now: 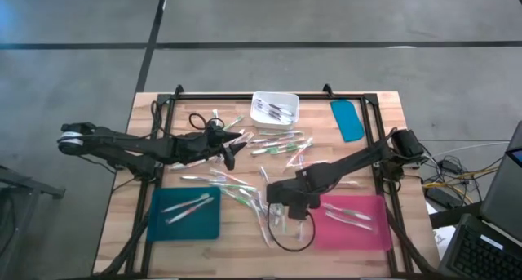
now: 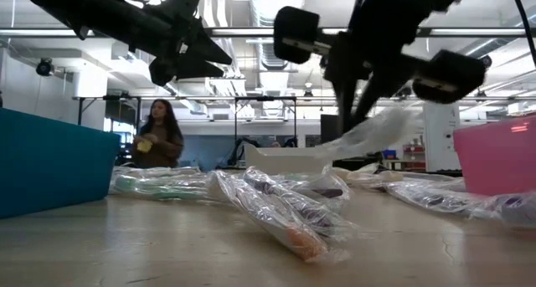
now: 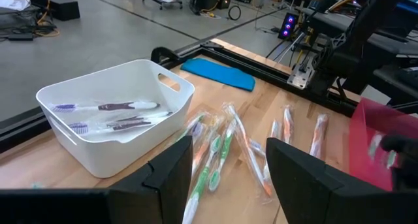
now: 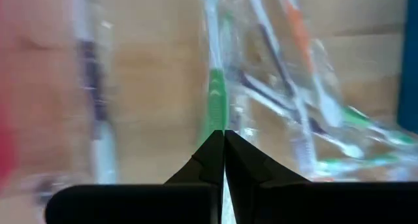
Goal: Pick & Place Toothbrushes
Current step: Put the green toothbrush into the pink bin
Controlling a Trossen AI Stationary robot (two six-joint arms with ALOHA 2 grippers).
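Near the desk [image 1: 359, 255] middle, the right claw [image 1: 285, 202] hangs between the teal tray [image 1: 186, 214] and the pink tray [image 1: 353, 223], its fingers pressed together on a clear wrapped toothbrush [image 4: 213, 100] with a green handle. In the low view the crinkled plastic wrapper [image 2: 360, 136] dangles from that claw above the wood.

Left claw [image 1: 229, 158] hovers over the desk's left centre, fingers [image 3: 173, 178] apart, nothing between them; the scattered toothbrushes [image 1: 277, 145] lie just ahead of it.

Toothbrushes: thin sticks in glossy clear sleeves, green, orange and pink accents. A few rest in the white bin [image 1: 275, 108], two on the teal tray, a couple on the pink tray. A flat blue oblong pad [image 1: 347, 119] lies near the far right corner.

Desk: pale wood planks with a black frame. Beyond: grey floor, open workshop, ceiling strip lights, a person [image 2: 157, 135] standing far off.
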